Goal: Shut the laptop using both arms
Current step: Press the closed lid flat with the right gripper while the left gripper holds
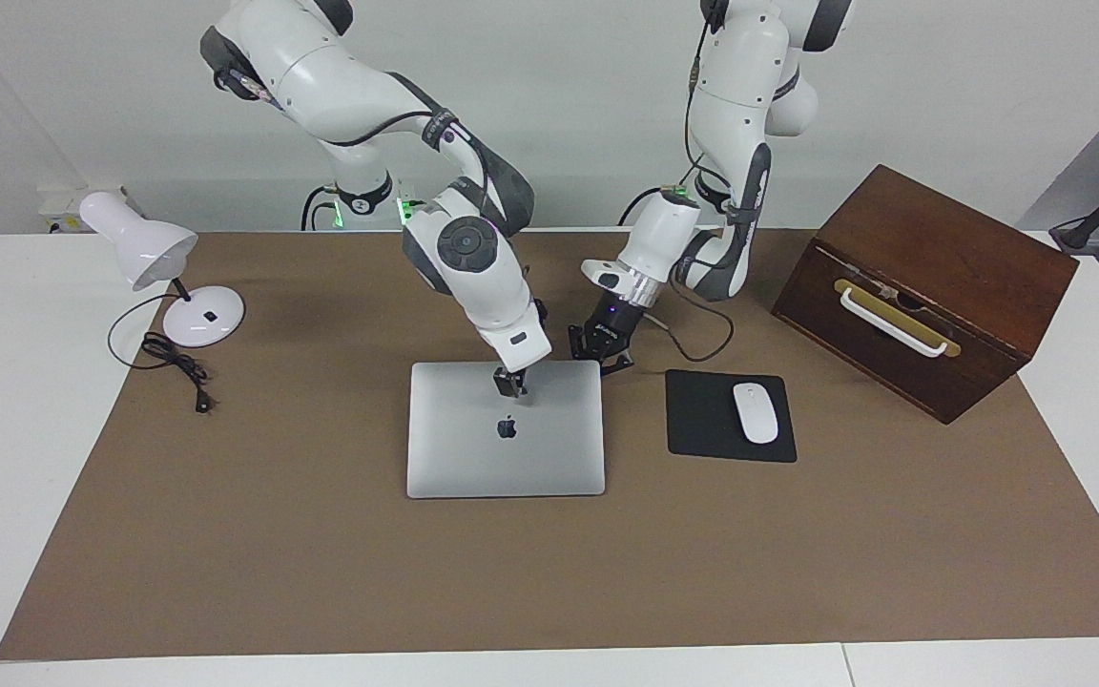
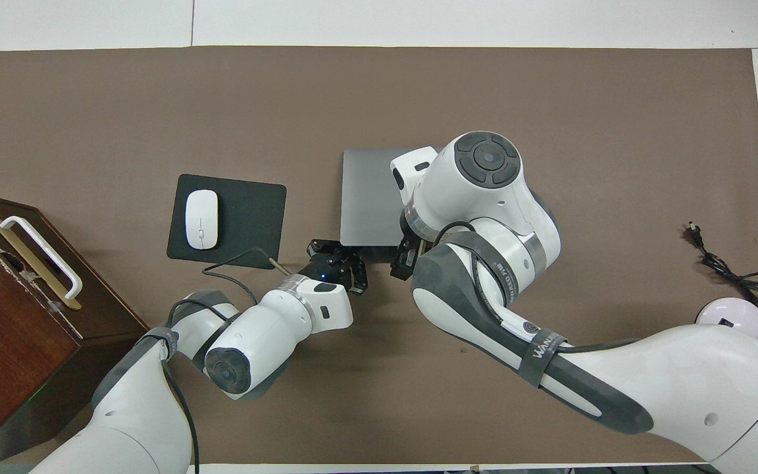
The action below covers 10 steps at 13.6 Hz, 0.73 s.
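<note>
The silver-grey laptop (image 1: 473, 458) (image 2: 366, 197) lies in the middle of the brown mat with its lid still partly open and the dark apple logo facing up. My right gripper (image 1: 508, 385) rests its tip on the lid just on the robots' side of the logo, fingers apart and holding nothing. In the overhead view its own wrist hides part of it. My left gripper (image 1: 606, 354) (image 2: 337, 254) is shut and low at the laptop's robot-side corner toward the left arm's end, gripping nothing.
A black mouse pad (image 1: 697, 425) with a white mouse (image 1: 755, 412) lies beside the laptop toward the left arm's end, and a brown wooden box (image 1: 922, 277) stands past it. A white desk lamp (image 1: 163, 262) and its cable (image 1: 177, 367) sit at the right arm's end.
</note>
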Motion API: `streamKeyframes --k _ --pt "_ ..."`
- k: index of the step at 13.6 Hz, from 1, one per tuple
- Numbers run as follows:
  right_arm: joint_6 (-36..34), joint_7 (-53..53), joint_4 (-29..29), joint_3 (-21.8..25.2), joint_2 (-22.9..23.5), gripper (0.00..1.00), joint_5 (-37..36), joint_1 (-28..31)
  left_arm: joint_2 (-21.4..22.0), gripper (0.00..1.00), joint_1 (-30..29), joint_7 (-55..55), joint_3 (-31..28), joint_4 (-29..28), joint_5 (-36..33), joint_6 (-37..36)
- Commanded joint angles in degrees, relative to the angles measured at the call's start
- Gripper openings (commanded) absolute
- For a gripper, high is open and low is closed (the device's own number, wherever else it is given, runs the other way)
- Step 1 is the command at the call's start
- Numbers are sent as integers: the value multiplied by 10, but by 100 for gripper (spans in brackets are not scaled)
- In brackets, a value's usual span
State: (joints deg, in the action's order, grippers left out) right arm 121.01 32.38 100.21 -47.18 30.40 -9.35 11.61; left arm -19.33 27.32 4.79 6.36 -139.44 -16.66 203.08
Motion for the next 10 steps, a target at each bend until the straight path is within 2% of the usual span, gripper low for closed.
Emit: streamKeyframes --k 1,10 --pt "17 -18 24 -14 -14 100 -8 18 -31 0 -40 -32 -13 -31 -21 -23" --pt "27 -41 25 -14 -8 100 -16 9 -35 0 -58 -41 -14 -30 -50 -23"
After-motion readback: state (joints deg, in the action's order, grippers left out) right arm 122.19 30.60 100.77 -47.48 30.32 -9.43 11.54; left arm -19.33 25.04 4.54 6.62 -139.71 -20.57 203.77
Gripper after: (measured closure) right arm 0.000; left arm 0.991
